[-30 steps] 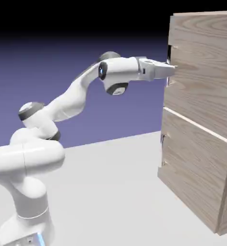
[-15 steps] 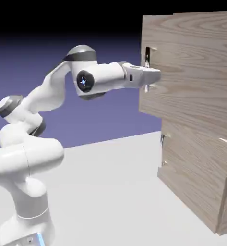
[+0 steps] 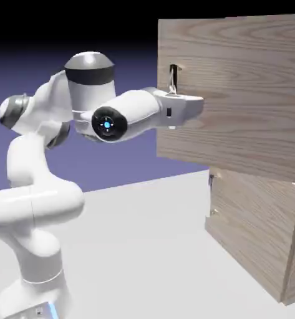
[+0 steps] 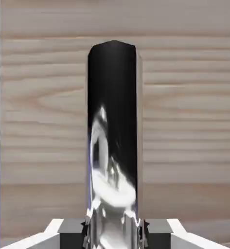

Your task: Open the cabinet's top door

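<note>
The white two-finger end effector is clamped on the small vertical metal bar handle, whose long axis runs upright straight ahead, on the swung-out upper light-wood top door of the tall grainy-wood cabinet.

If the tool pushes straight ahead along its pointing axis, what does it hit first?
The tool is already clamped on the top door's handle, so the bar itself is in the way at once. Directly behind that is the top door panel; the gap between the two is hard to judge.
</note>
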